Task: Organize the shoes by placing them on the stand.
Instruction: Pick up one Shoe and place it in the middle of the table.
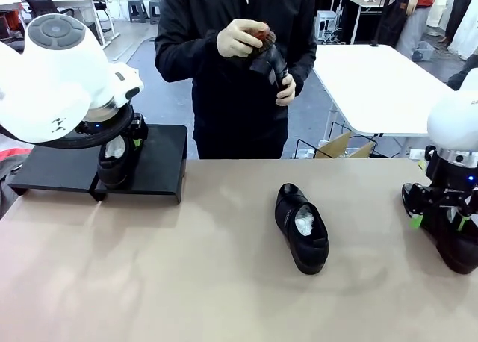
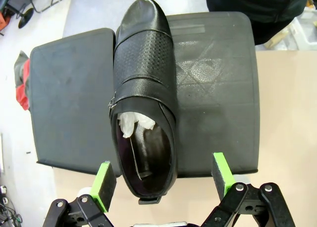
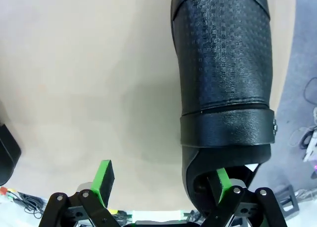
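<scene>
Left wrist view: the left gripper point(image 2: 162, 175) stands wide open and holds nothing. Its green pads flank the heel of the first shoe point(image 2: 143, 78) without touching it. That shoe lies on the stand point(image 2: 218, 88), toe to the far side, with its heel just short of the near edge.

The right gripper point(image 3: 163, 180) is likewise fully open and empty. One pad appears to sit inside the opening of the second shoe point(image 3: 223, 63), the other outside it over the bare table point(image 1: 187, 282). That shoe lies near the table's right edge. A third shoe point(image 1: 302, 226) lies mid-table, well apart from both grippers. A person at the far side holds the fourth shoe point(image 1: 270, 64) and a brush point(image 1: 258, 34).

Risks, in our judgement:
- A pad catching the heel as the left arm lifts could drag the first shoe off the stand.
- A grip on one thin side wall may let the second shoe swing or slip.
- A nudge could push the second shoe off the right edge.

Not determinable:
- In the front view the left arm hides part of the stand.
- The second shoe's heel is cut off.
- We cannot tell whether the inner pad touches leather or paper.
</scene>
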### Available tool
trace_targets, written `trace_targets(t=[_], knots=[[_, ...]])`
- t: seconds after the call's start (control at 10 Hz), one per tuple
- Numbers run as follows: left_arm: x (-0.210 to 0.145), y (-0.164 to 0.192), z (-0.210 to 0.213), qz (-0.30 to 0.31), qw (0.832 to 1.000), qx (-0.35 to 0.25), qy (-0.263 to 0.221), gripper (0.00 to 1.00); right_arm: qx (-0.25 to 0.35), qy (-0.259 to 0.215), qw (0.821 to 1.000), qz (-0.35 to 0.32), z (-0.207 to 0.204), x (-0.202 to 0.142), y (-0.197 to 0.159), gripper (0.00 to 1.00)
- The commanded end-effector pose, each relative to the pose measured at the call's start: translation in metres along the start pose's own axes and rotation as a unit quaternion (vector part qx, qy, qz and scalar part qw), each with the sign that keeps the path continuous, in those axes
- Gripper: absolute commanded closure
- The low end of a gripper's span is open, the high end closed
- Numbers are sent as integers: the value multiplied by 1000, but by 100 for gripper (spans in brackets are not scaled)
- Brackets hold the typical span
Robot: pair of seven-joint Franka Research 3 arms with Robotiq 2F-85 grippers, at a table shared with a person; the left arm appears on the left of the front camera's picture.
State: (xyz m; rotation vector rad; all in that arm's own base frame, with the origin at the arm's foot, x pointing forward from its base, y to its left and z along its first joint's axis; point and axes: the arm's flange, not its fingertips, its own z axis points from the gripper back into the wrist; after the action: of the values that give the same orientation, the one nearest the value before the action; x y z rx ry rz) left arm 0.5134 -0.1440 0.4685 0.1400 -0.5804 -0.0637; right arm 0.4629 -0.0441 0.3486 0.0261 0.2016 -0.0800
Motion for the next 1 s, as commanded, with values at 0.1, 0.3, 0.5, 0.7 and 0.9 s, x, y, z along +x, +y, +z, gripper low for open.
trace_targets(t=[0.1, 0.3, 0.5, 0.7, 0.9], knots=[[0, -1, -1, -3, 1000, 5, -5, 0, 0, -33, 999, -16, -5, -5, 6, 0], [0, -1, -1, -3, 1000, 5, -5, 0, -18, -39, 999, 10, -9, -7, 5, 6], [0, -1, -1, -3, 1000, 5, -5, 0, -21, -49, 998, 21, -6, -10, 10, 44], [0, -1, -1, -3, 1000, 5, -5, 0, -25, -47, 998, 17, -7, -11, 5, 83], [0, -1, -1, -3, 1000, 5, -5, 0, -29, -49, 998, 10, -11, -10, -1, 100]])
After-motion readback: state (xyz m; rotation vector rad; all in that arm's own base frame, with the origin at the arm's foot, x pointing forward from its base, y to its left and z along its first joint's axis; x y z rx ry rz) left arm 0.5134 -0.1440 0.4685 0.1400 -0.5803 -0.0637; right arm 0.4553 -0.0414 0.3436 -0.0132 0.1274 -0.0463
